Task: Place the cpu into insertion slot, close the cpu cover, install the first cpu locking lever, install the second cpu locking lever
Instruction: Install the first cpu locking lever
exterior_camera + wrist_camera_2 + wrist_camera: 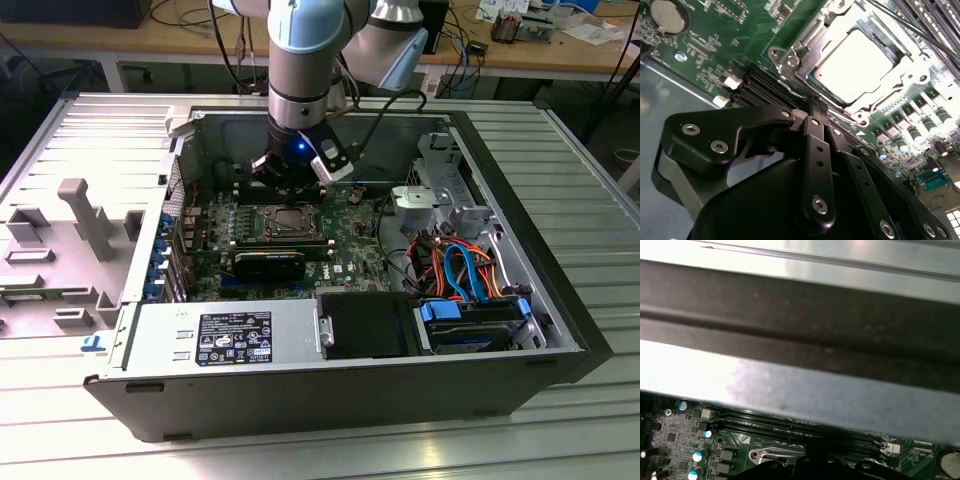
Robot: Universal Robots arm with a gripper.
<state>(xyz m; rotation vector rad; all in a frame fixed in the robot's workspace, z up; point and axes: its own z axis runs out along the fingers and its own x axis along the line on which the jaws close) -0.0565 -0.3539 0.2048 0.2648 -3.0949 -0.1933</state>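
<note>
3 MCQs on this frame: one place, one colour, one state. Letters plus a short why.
1. Where is the gripper?
A. Outside the case
B. Inside the case, just beside the insertion slot
C. Over the drive cables

2. Colour of the motherboard?
A. Red
B. Green
C. White

3. State of the cpu?
A. Held in the gripper
B. Lying on the bench
C. Seated in the slot with the cpu cover down around it

Key: B, the exterior view shows the arm reaching into the case by the socket. B, the board is green in both wrist views. C, the second wrist view shows the silver chip framed by the plate.
</note>
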